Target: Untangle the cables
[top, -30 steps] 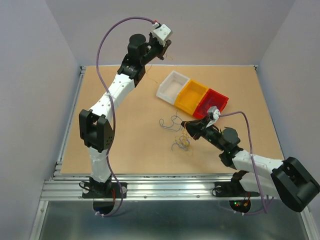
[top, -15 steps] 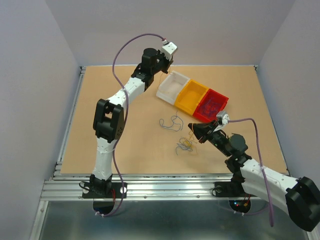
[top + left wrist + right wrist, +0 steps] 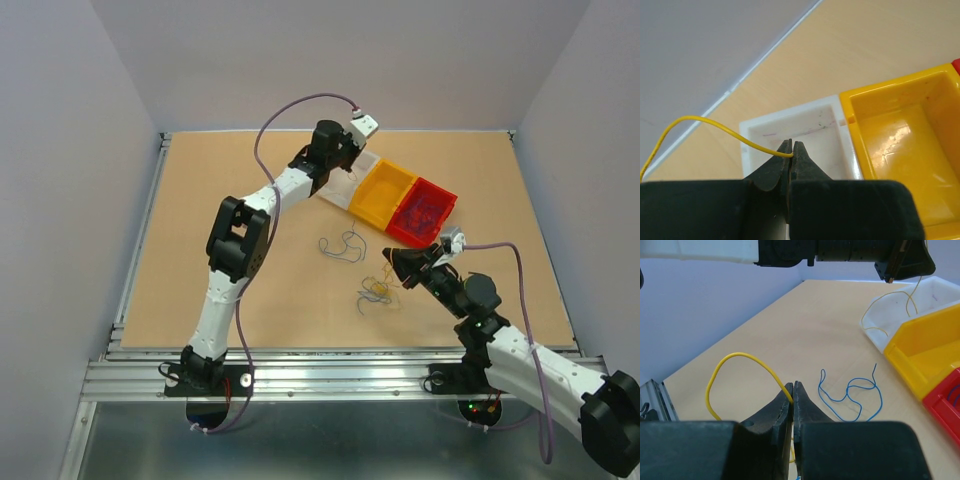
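The cables lie as a small tangle point(image 3: 375, 292) of yellow and dark wires mid-table, with a loose blue cable point(image 3: 342, 245) point(image 3: 850, 395) just behind it. My right gripper point(image 3: 392, 262) point(image 3: 794, 387) hovers beside the tangle, shut on a yellow cable point(image 3: 740, 356) that arcs up to the left. My left gripper point(image 3: 345, 162) point(image 3: 791, 151) is raised over the white bin point(image 3: 747, 131), shut on the end of another yellow cable point(image 3: 705, 122). That cable dangles into the bin in the right wrist view point(image 3: 912, 300).
Three bins stand in a diagonal row at the back right: white point(image 3: 338, 192), yellow point(image 3: 388, 192) point(image 3: 900, 125) and red point(image 3: 422, 210), the red one holding thin wires. The left arm stretches across the table's back middle.
My left arm came down to just above the white bin, carrying its yellow cable. My right gripper stayed closed on a yellow cable and drew back slightly.
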